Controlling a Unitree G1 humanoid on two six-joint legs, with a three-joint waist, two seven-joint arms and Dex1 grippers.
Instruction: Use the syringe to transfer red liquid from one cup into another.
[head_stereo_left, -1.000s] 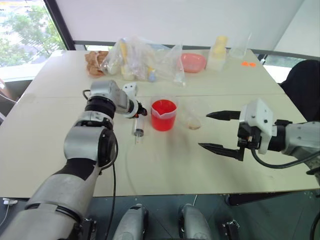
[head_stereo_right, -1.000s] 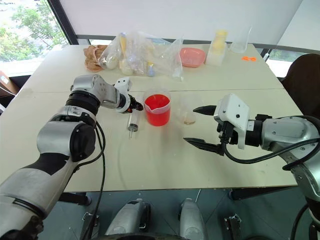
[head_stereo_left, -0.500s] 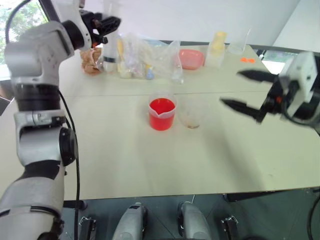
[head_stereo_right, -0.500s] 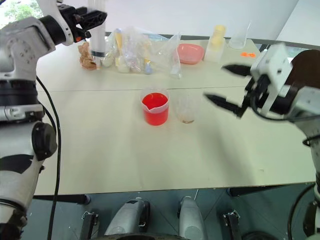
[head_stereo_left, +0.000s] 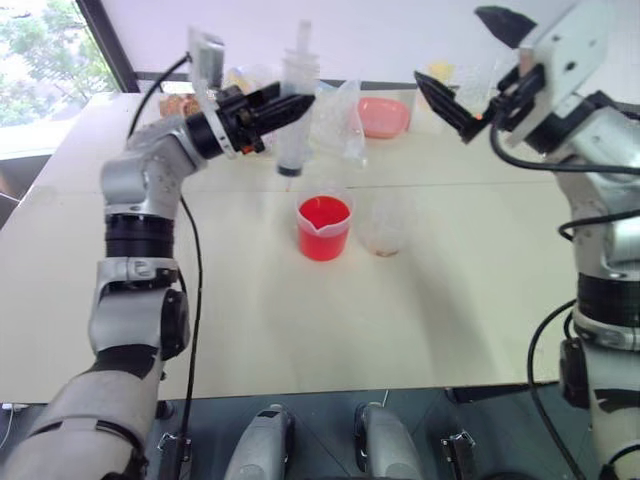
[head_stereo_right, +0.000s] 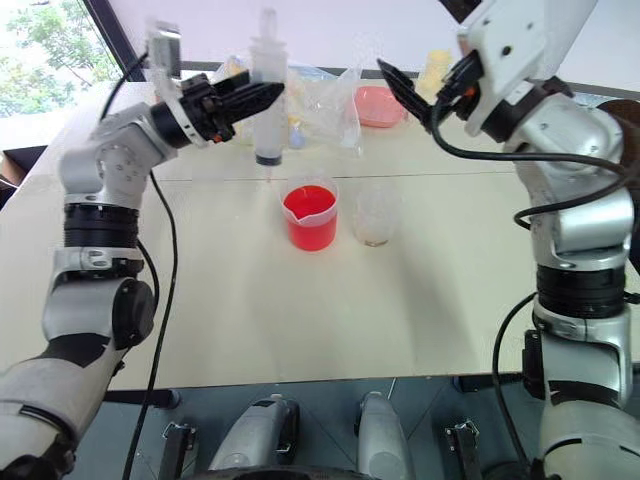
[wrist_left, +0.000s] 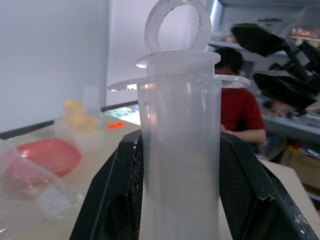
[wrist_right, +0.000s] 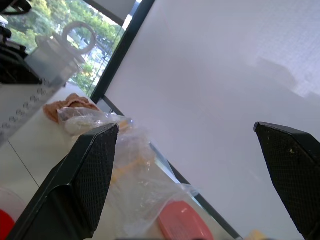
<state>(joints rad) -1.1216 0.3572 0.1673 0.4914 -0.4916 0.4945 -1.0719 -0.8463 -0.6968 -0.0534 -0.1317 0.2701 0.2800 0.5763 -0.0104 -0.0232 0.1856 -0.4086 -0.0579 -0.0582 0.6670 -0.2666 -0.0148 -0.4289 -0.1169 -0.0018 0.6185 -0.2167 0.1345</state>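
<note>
The syringe (head_stereo_left: 294, 100), top centre of the frame, hangs upright, clenched by the left hand (head_stereo_left: 283, 108) above the red beaker (head_stereo_left: 325, 227). Likely light, rigid, slick plastic; grip the barrel. Right hand (head_stereo_left: 478, 68) spread, empty.

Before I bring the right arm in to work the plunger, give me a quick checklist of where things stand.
1. Syringe held by the left gripper: ok, jaws shut on the barrel, syringe upright with its tip down.
2. Right gripper free: ok, jaws wide open, holding nothing, up to the right of the syringe.
3. Plunger ring reachable: ok, it stands clear above the flange.
4. Syringe tip over the red beaker: cannot tell; it hangs high above the table, seemingly farther back.
5. Red liquid in the beaker: ok.
6. Clear cup upright beside the beaker: ok.
</note>
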